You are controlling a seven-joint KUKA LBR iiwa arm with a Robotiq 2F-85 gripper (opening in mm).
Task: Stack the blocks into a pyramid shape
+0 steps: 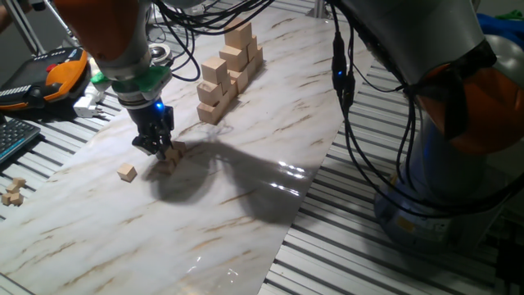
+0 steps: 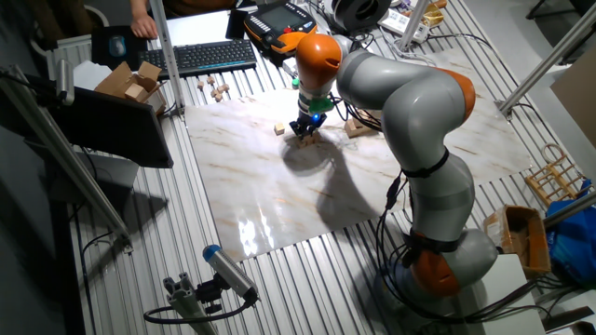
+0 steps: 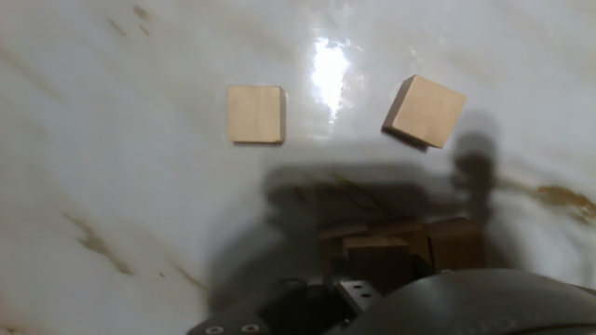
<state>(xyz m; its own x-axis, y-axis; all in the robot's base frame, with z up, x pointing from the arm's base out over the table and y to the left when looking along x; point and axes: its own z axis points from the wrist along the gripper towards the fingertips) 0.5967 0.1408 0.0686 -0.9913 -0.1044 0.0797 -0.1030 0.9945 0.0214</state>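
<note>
My gripper is down at the marble tabletop, right against a small cluster of the blocks. In the other fixed view the gripper stands over that same cluster. One block lies alone to the left of it. The hand view shows two single blocks flat on the marble ahead. Closer in, more blocks sit in the hand's dark shadow. The shadow hides the fingertips, so I cannot make out whether a block is between them. No pyramid shape is discernible.
A tall staircase stack of larger pale cubes stands at the back of the marble board. A few small cubes lie off the board on the slatted table at left. Cables hang along the board's right edge. A keyboard sits behind.
</note>
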